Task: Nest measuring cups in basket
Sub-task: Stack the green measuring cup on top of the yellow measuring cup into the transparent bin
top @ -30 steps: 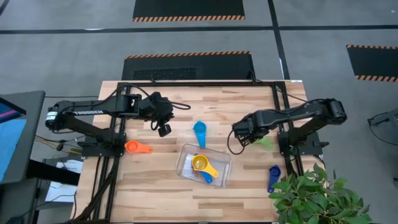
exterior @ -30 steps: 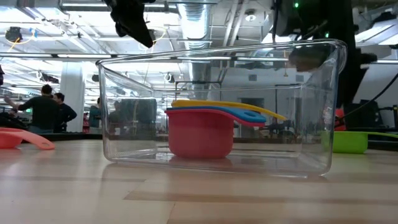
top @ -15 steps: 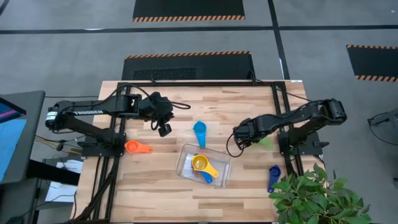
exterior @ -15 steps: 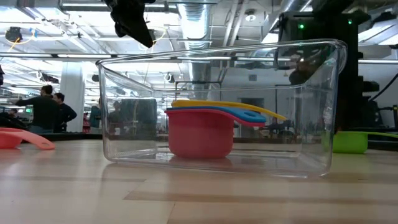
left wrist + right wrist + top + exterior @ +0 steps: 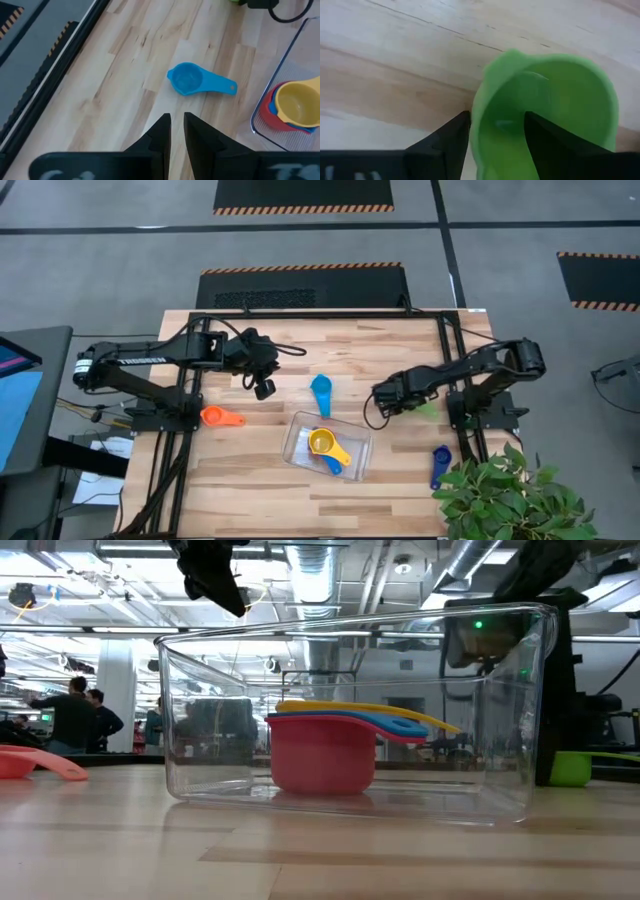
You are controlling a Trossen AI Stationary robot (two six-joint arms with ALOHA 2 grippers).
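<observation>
High view: left gripper (image 5: 264,389) hangs unchanged at 11 o'clock of the basket (image 5: 298,429), its jaws nearly clenched on nothing. Inside, yellow cup (image 5: 322,443) tops the nest. At 2 o'clock, right gripper (image 5: 391,402) has dropped lower than a second ago, jaws spread astride the green cup (image 5: 545,115), likely about to grasp it

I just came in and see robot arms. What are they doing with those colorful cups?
They are stacking measuring cups in the clear basket, where a yellow cup tops a small stack. The right gripper straddles the green cup's rim, fingers open. The left gripper waits above the table by a light blue cup.
</observation>
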